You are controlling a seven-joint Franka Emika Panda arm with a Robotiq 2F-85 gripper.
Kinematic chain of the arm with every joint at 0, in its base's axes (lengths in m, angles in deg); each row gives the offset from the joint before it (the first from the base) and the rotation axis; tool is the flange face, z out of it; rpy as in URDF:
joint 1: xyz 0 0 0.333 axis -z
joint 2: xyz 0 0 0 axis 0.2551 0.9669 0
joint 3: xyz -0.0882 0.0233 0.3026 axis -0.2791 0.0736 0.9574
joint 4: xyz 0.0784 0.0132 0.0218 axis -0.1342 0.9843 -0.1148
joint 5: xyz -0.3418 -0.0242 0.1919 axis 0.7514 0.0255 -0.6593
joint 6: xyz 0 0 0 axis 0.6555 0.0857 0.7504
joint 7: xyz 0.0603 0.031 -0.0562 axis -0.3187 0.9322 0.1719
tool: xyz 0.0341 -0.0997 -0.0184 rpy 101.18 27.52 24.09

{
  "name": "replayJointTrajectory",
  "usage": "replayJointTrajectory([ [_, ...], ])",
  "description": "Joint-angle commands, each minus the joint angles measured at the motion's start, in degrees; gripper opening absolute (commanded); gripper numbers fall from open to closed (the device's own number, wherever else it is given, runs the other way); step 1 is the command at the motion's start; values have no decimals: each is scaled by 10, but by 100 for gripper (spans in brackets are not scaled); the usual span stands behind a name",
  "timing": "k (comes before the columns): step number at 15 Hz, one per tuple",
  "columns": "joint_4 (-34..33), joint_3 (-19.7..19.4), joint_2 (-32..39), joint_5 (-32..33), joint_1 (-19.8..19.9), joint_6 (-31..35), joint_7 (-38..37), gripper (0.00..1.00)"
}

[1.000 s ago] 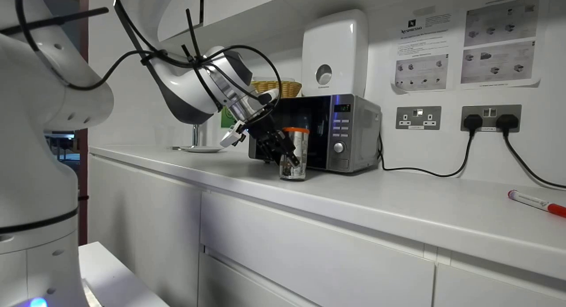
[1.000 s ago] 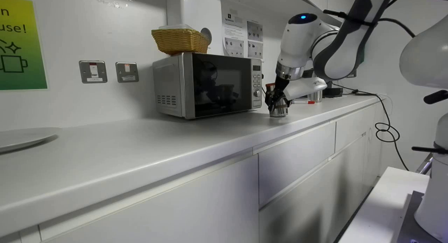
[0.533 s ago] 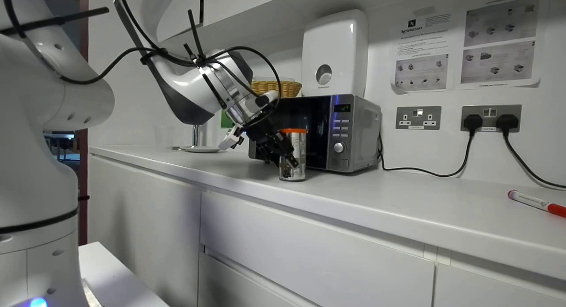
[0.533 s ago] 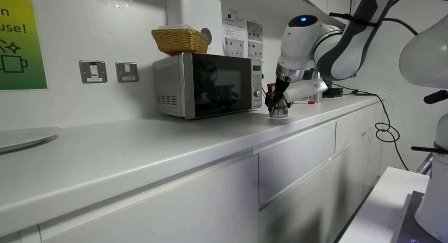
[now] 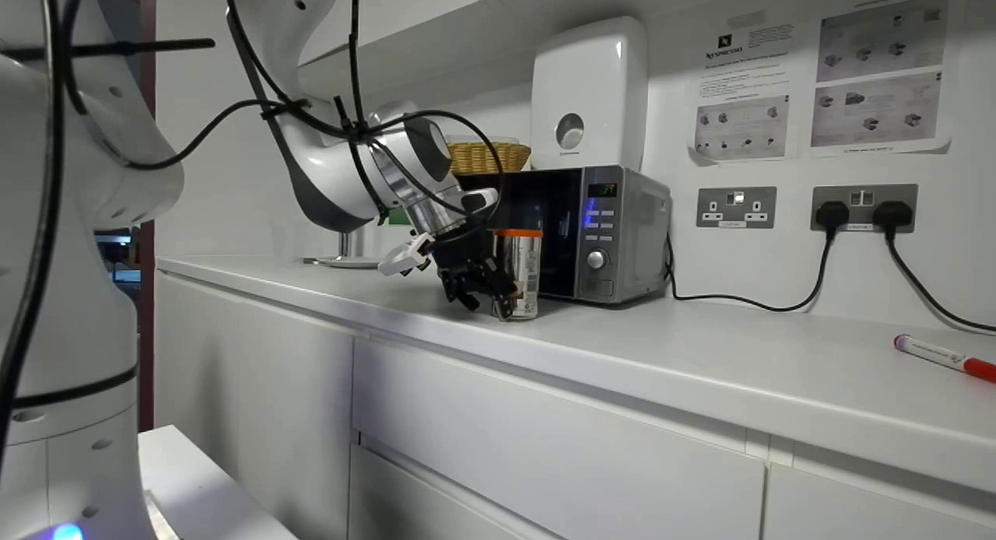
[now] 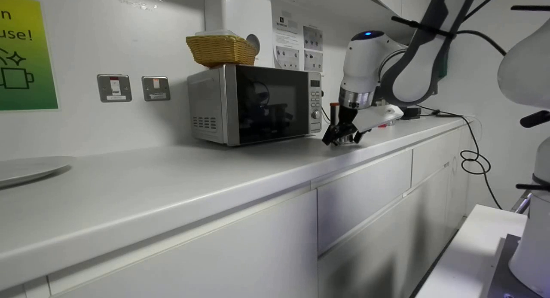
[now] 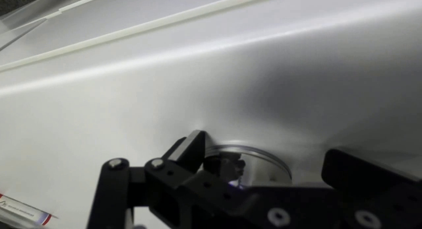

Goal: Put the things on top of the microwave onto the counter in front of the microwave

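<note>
An orange-lidded canister (image 5: 529, 271) stands on the white counter (image 6: 172, 173) in front of the microwave (image 6: 253, 109), its base between the parted fingertips of the gripper (image 7: 265, 143). A wicker basket (image 6: 221, 50) sits atop the microwave. Both exterior views show notices (image 5: 743, 89) on the white wall (image 6: 146, 40); black plugs (image 5: 893, 215) appear in an exterior view.

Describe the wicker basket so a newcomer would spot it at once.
Find the silver-grey microwave on the white counter. On its top sits the wicker basket, shallow and wide, its sides flaring upward. Woven golden-tan strands set it apart from the smooth white dispenser nearby.
</note>
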Motion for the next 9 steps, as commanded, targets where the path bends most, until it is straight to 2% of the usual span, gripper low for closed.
replayJointTrajectory([
  [1,-4,-110,37,-150,-150,-61,152,100],
  [4,-1,-198,-24,-302,-279,-155,281,100],
  [6,-7,-222,-82,-383,-322,-252,350,100],
  [9,-33,-235,-141,-393,-336,-378,367,100],
])
